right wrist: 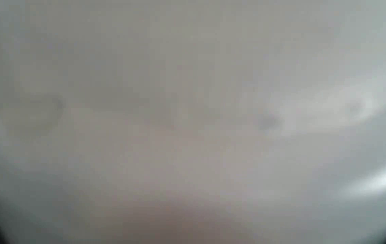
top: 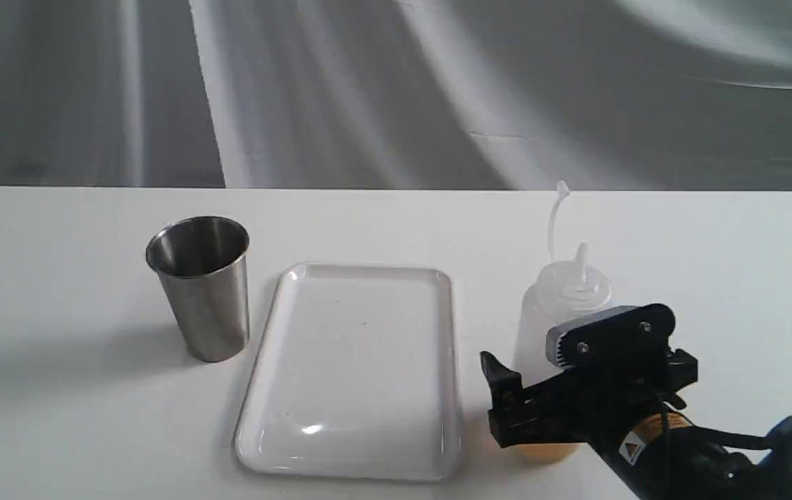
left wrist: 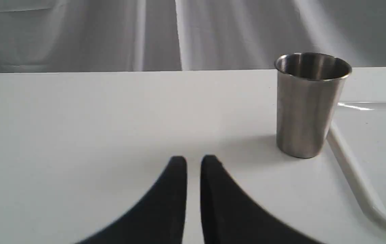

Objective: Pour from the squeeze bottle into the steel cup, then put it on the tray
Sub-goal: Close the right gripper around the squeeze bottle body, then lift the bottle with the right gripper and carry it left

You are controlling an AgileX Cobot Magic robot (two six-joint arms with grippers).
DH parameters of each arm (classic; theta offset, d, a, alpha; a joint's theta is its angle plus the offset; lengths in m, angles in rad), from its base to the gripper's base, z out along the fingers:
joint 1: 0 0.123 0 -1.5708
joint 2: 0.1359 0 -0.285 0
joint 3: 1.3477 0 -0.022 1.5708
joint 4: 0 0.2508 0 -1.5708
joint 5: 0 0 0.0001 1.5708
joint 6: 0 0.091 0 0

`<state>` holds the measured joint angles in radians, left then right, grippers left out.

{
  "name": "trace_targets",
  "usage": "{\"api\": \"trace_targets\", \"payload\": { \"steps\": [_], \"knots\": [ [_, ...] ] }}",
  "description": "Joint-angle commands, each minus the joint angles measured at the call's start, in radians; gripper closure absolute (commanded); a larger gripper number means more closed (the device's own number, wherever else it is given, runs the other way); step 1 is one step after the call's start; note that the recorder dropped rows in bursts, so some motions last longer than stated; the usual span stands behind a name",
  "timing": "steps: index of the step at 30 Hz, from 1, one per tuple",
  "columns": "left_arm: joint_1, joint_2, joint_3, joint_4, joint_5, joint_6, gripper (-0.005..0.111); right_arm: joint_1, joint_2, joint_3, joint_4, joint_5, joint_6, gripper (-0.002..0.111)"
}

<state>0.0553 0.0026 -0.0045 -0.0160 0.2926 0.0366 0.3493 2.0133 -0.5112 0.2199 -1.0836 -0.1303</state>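
Observation:
The steel cup stands upright at the table's left, just left of the white tray. Right of the tray stands the squeeze bottle, upright, with amber liquid at its bottom and its cap strap curling upward. My right gripper has a finger on either side of the bottle's body; whether they press it does not show. The bottle's wall fills the right wrist view as a blur. My left gripper is shut and holds nothing; the cup is ahead of it, off to one side, beside the tray's rim.
The white table runs back to a grey draped cloth. The right arm comes in from the lower right corner. The left arm is outside the exterior view.

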Motion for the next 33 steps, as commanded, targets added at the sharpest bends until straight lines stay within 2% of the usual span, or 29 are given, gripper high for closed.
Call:
{"api": "trace_targets", "payload": {
  "steps": [1,4,7,10,17,20,27,33],
  "knots": [
    [-0.008,-0.003,0.004,-0.003,-0.009,-0.002,0.098,-0.004,0.004,-0.003,-0.012,-0.02,-0.008,0.004],
    [-0.008,-0.003,0.004,-0.003,-0.009,-0.002,0.098,-0.004,0.004,-0.003,-0.012,-0.02,-0.008,0.005],
    [-0.008,-0.003,0.004,-0.003,-0.009,-0.002,0.098,-0.004,0.004,-0.003,-0.012,-0.02,-0.008,0.013],
    [-0.008,-0.003,0.004,-0.003,-0.009,-0.004,0.098,-0.004,0.004,-0.003,-0.012,-0.02,-0.008,0.031],
    [-0.008,-0.003,0.004,-0.003,-0.009,-0.004,0.098,-0.004,0.004,-0.003,-0.012,-0.02,-0.008,0.093],
    [-0.008,-0.003,0.004,-0.003,-0.009,-0.004,0.098,-0.004,0.004,-0.003,-0.012,-0.019,-0.008,0.108],
    [-0.008,-0.003,0.004,-0.003,-0.009,-0.001,0.098,-0.004,-0.037,-0.003,0.0,0.02,-0.068,0.108],
    [-0.008,-0.003,0.004,-0.003,-0.009,-0.001,0.098,-0.004,-0.176,-0.003,0.118,0.077,-0.175,0.108]
  ]
}}
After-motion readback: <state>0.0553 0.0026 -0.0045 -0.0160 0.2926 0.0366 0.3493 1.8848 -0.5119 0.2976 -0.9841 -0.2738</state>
